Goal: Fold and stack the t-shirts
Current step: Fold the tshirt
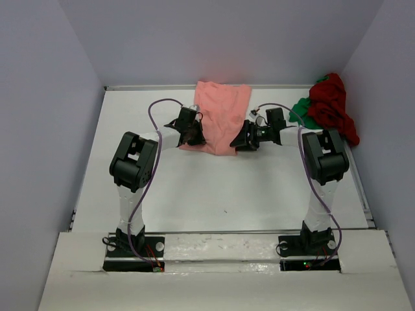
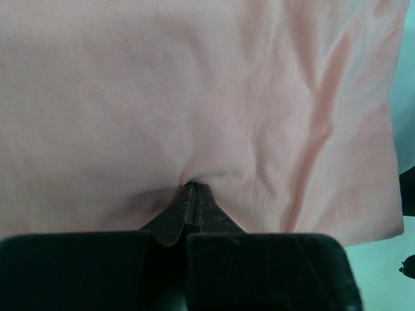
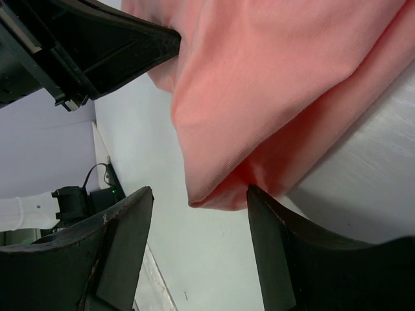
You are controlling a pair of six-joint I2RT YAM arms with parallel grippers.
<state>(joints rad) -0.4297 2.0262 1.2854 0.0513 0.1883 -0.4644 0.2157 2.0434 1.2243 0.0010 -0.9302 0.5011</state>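
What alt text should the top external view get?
A salmon-pink t-shirt lies at the far middle of a white table, with the left end effector shut on its near left edge and the right end effector open at its near right corner. A dark red t-shirt and a green t-shirt sit heaped at the far right.

The white table (image 1: pixel 214 194) is sitting boxed in by pale lavender walls (image 1: pixel 39 97), a metal strip (image 1: pixel 220 231) running along its near edge.

Robot lab cell: white table (image 1: pixel 227 188), plain walls (image 1: pixel 227 39).
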